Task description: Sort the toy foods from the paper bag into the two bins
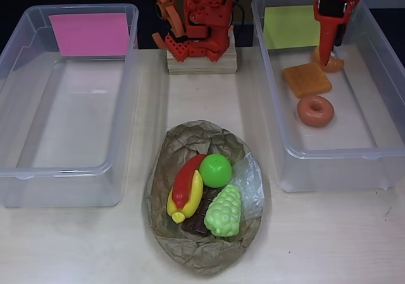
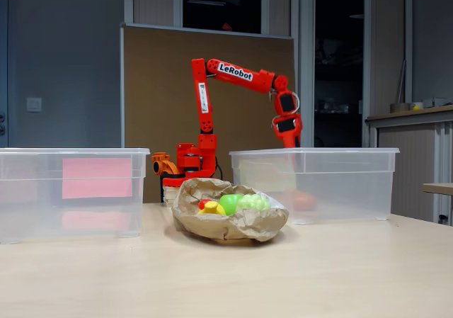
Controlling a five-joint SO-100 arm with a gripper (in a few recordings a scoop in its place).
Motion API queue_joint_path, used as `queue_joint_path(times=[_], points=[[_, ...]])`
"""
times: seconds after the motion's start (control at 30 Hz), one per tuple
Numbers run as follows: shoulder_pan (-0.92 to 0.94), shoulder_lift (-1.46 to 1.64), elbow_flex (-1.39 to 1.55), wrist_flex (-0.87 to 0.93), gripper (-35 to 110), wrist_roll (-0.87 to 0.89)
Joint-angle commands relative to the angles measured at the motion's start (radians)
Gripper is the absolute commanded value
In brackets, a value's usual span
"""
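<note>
The paper bag (image 1: 190,253) lies open at the table's front middle. It holds a red and yellow hot dog, a green apple (image 1: 215,170), green grapes (image 1: 224,212) and a dark chocolate bar (image 1: 197,224). The bin with the pink label (image 1: 76,170) on the left holds nothing. In the bin with the yellow-green label (image 1: 342,155) on the right lie an orange waffle (image 1: 307,80) and a brown donut (image 1: 315,111). My gripper (image 1: 327,60) reaches down into this bin, right over an orange croissant (image 1: 336,64). Its jaws are visible from above.
The arm's red base (image 1: 201,24) stands on a wooden block between the bins at the back. In the fixed view the bag (image 2: 226,226) sits between the left bin (image 2: 71,190) and the right bin (image 2: 340,183). Bare table lies in front.
</note>
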Motion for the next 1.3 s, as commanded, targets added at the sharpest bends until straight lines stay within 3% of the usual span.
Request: queue_joint_path(times=[0.0, 0.17, 0.37, 0.57, 0.87, 1.07, 1.27], points=[[0.094, 0.025, -0.215, 0.245, 29, -0.215], [0.299, 0.069, -0.351, 0.357, 30, -0.515], [0.623, 0.114, -0.402, 0.334, 29, -1.006], [0.919, 0.091, -0.405, 0.307, 29, -1.358], [1.204, -0.034, -0.308, 0.176, 37, -1.285], [1.262, -0.167, -0.264, 0.1, 33, -1.183], [1.282, -0.252, -0.155, -0.107, 26, -1.089]])
